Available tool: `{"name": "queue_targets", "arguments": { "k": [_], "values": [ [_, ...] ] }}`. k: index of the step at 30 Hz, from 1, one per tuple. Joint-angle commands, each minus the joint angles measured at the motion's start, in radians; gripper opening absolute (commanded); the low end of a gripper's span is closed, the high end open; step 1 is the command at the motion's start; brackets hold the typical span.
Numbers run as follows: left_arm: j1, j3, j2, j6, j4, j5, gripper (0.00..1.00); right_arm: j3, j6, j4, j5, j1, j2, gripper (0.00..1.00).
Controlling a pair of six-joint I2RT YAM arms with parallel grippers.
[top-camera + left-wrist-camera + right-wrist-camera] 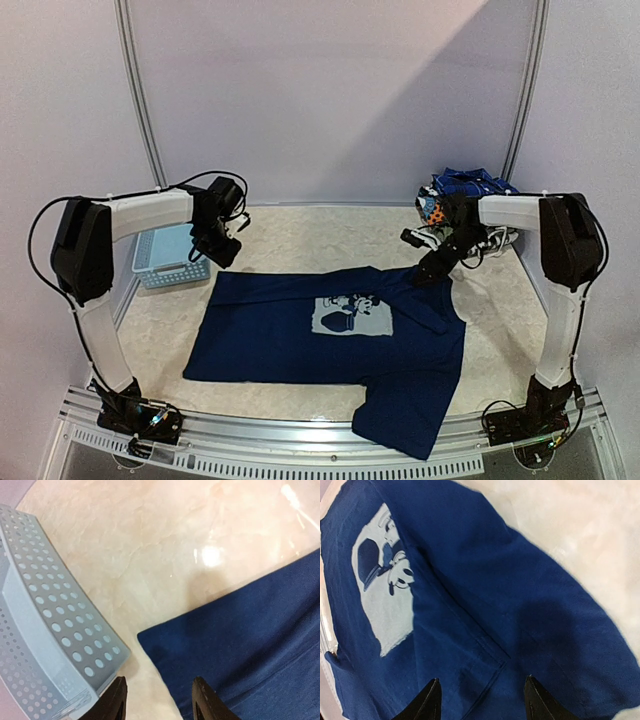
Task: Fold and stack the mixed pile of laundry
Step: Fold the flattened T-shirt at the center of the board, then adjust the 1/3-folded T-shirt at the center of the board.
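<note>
Left gripper point(159, 692) and right gripper point(482, 692) hover parted, empty, over the navy T-shirt point(280, 340).

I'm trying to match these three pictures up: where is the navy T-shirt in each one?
Top view: navy T-shirt spread flat, centre of the picture.
Left wrist view: navy T-shirt fills the lower right.
Right wrist view: navy T-shirt covers most of the frame.
Shared landmark: the pale marbled tabletop bordering it in all three.

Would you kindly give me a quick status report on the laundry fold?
Left gripper open, right gripper open, both empty. Navy T-shirt spread out beneath them. Basket beside it, not touching.
</note>
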Motion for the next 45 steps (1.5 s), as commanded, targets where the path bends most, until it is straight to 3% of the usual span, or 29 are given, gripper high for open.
{"name": "queue_targets", "arguments": {
  "k": [1, 13, 20, 22, 26, 28, 36, 45],
  "values": [
    [0.009, -0.019, -0.005, -0.049, 0.071, 0.112, 0.46, 0.06, 0.025, -0.082, -0.035, 0.004, 0.072, 0.55],
    [0.008, -0.016, -0.004, -0.054, 0.071, 0.151, 0.47, 0.083, 0.029, -0.085, -0.048, 0.004, 0.158, 0.47],
    [0.007, -0.016, -0.004, -0.05, 0.068, 0.158, 0.47, 0.101, 0.026, -0.085, -0.08, 0.017, 0.167, 0.37],
    [0.007, -0.015, -0.004, -0.049, 0.068, 0.159, 0.47, 0.104, 0.025, -0.085, -0.081, 0.024, 0.168, 0.32],
    [0.007, -0.016, -0.01, -0.045, 0.066, 0.156, 0.47, 0.108, 0.025, -0.086, -0.094, 0.03, 0.168, 0.08],
    [0.007, -0.017, -0.014, -0.043, 0.066, 0.155, 0.47, 0.107, 0.025, -0.092, -0.101, 0.031, 0.158, 0.0],
    [0.006, -0.019, -0.034, -0.033, 0.063, 0.147, 0.47, -0.037, 0.017, -0.093, -0.026, 0.101, -0.046, 0.0],
    [0.004, -0.012, -0.035, -0.021, 0.052, 0.155, 0.47, -0.187, 0.052, -0.09, -0.01, 0.343, -0.173, 0.05]
  ]
}}
